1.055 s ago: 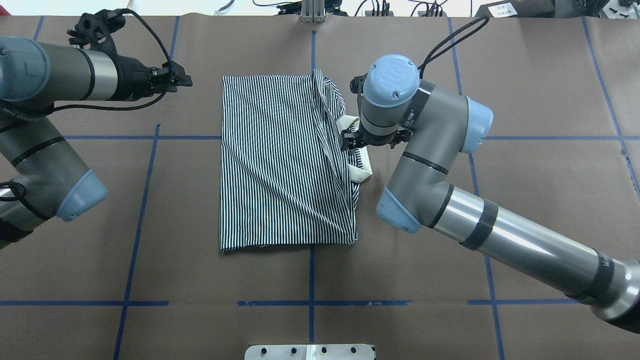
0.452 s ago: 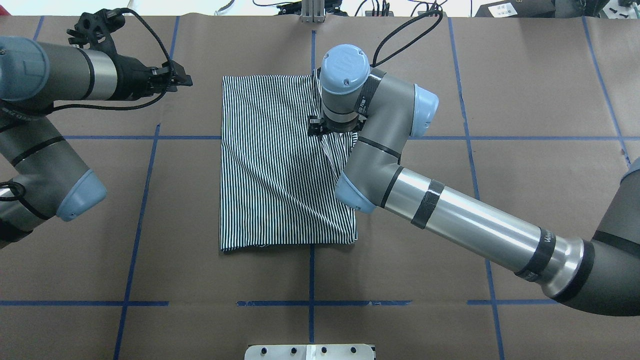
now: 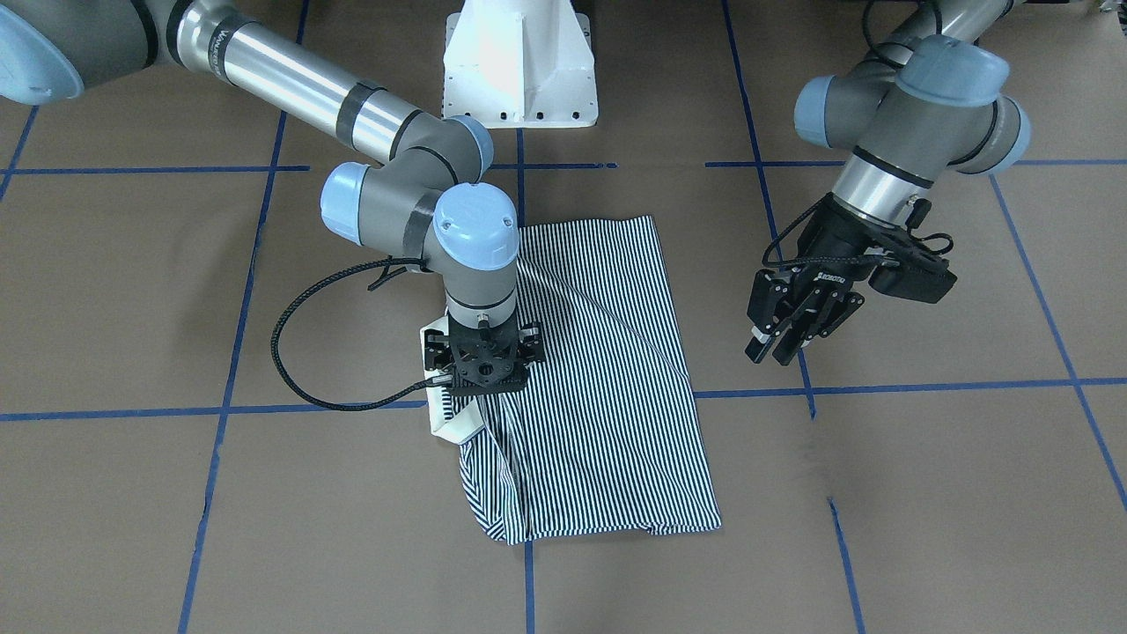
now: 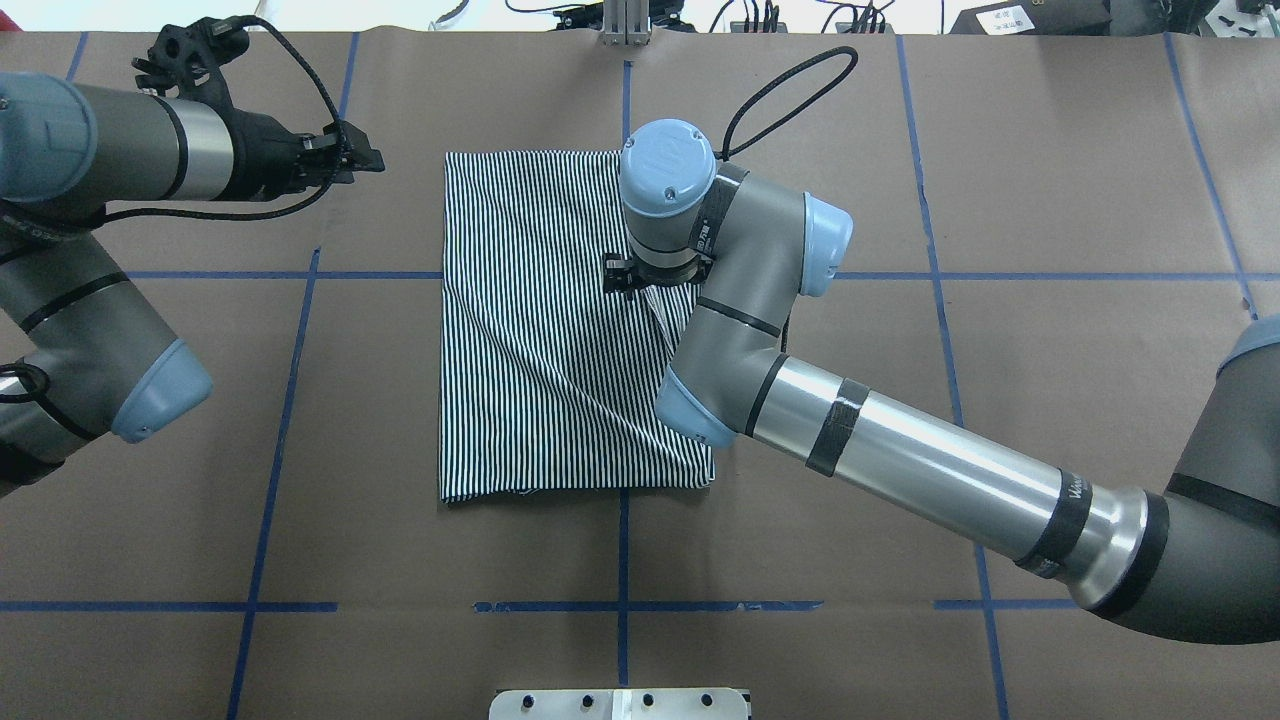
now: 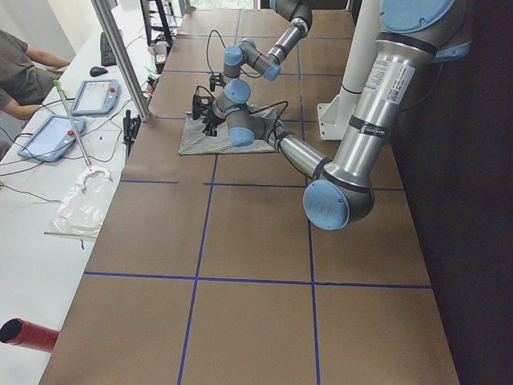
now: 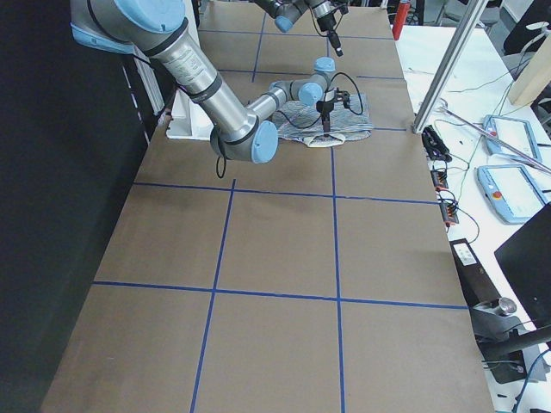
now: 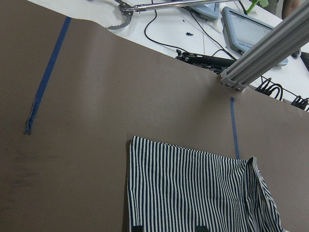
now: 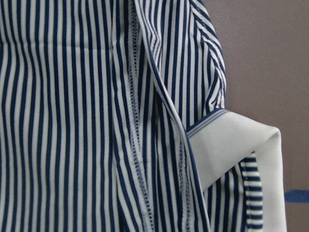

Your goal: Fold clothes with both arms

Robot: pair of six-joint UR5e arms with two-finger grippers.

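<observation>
Right gripper (image 3: pixel 479 380) points straight down onto the shirt (image 3: pixel 607 396) at its collar (image 3: pixel 447 421); its fingers are gripping nothing. Left gripper (image 3: pixel 777 345) hangs beside the shirt with jaws apart. The shirt lies part-folded mid-table. The step looks like reaching for the collar side; next, it needs laying flat.

Seen from overhead with the polo shirt (image 4: pixel 530 330) at the dial's centre, the right arm (image 4: pixel 900 460) lies across the 4 o'clock approach. Its wrist stands over the shirt's 1 o'clock corner and covers that edge. The left gripper (image 4: pixel 372 160) hovers at 10 o'clock, apart from the cloth, and bare table (image 4: pixel 350 450) gives passage along the shirt's 6 and 9 o'clock edges.
</observation>
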